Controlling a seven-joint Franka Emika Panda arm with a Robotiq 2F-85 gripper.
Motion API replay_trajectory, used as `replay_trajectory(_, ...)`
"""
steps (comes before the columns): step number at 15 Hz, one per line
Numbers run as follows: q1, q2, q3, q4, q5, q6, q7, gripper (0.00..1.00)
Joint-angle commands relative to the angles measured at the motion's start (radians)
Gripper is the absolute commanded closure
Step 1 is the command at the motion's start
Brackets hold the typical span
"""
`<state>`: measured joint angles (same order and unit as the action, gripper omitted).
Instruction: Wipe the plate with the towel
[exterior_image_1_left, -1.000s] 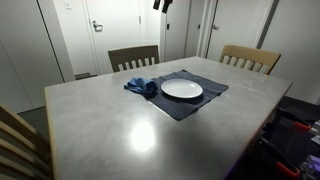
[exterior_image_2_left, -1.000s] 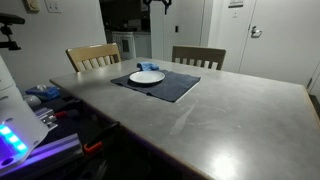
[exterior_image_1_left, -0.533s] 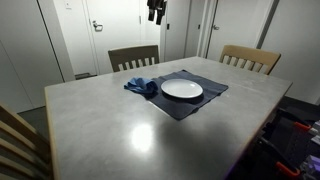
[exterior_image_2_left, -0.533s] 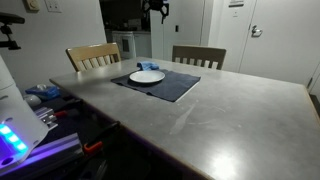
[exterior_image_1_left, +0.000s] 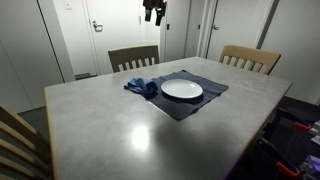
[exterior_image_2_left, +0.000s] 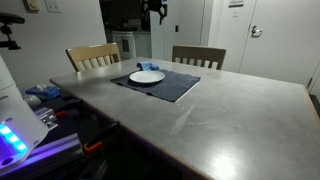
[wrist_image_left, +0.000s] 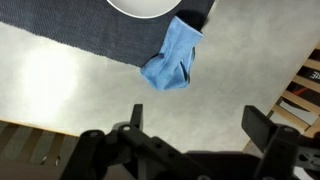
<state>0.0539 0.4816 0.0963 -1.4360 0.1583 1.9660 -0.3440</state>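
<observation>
A white plate (exterior_image_1_left: 182, 89) sits on a dark placemat (exterior_image_1_left: 200, 102) on the grey table; it also shows in an exterior view (exterior_image_2_left: 147, 76) and at the top edge of the wrist view (wrist_image_left: 150, 8). A crumpled blue towel (exterior_image_1_left: 141, 87) lies beside the plate at the mat's edge, seen in the wrist view (wrist_image_left: 172, 61) too. My gripper (exterior_image_1_left: 153, 11) hangs high above the table, well above the towel and plate, also in an exterior view (exterior_image_2_left: 155, 8). In the wrist view the gripper (wrist_image_left: 196, 122) is open and empty.
Two wooden chairs (exterior_image_1_left: 133, 57) (exterior_image_1_left: 249, 58) stand at the table's far side. Another chair back (exterior_image_1_left: 18, 135) is at the near corner. Equipment with lights (exterior_image_2_left: 15, 135) sits beside the table. Doors and walls lie behind.
My gripper has come down a little and shifted sideways above the table. Plate and towel have not moved.
</observation>
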Motion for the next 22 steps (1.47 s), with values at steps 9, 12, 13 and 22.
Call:
replay_trajectory(9, 0.140, 0.195, -0.015, 0.040, -0.092, 0.073, 0.463, 0.00)
replay_trajectory(12, 0.170, 0.260, -0.032, 0.069, -0.146, 0.076, 0.525, 0.00)
replay_trajectory(13, 0.177, 0.283, -0.037, 0.088, -0.162, 0.065, 0.539, 0.00)
replay_trajectory(22, 0.205, 0.443, -0.049, 0.250, -0.211, -0.053, 0.546, 0.00)
